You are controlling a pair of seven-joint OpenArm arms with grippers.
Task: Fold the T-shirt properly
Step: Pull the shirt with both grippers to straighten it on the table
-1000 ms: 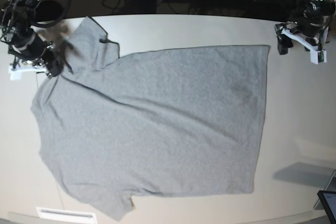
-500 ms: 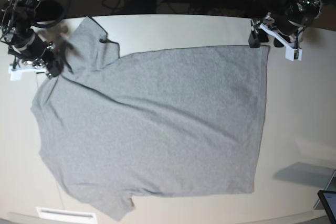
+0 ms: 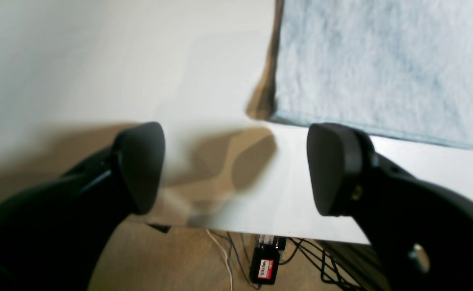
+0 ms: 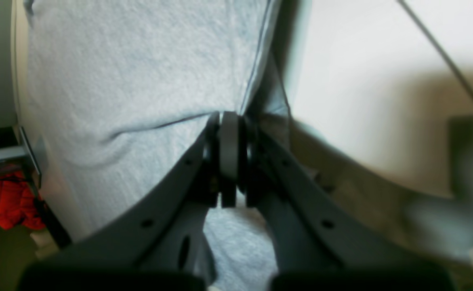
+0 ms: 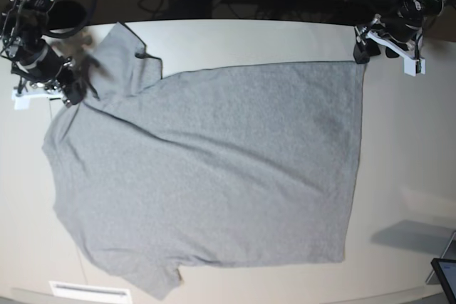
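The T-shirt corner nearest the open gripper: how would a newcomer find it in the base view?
Start from the pale table and the grey T-shirt spread flat across it. Follow its straight hem edge to the far corner by the left gripper. Unlike the shoulder pinched by the right gripper, nothing grips it.

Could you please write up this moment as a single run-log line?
T-shirt: flat on table, plain side up | right gripper: shut on T-shirt | left gripper: open beside hem corner

L gripper (image 3: 236, 169) hovers low w/ jaws spread wide, nothing between them. R gripper (image 4: 229, 133) pinched tight, arm reaching at far side.
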